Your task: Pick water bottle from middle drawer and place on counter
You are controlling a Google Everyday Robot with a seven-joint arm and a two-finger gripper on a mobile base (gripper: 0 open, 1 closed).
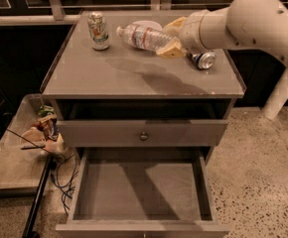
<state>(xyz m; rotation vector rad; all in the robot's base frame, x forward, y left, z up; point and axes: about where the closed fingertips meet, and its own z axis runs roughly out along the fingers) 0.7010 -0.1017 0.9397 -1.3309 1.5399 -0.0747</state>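
The gripper [172, 37] is clamped on the base end of the water bottle [140, 35], held sideways above the back of the counter [134, 81]. Thin ribbed plastic looks light, crushable, kinda slick, so a mid-body grip seems safer. The middle drawer [139, 190] sits open below.
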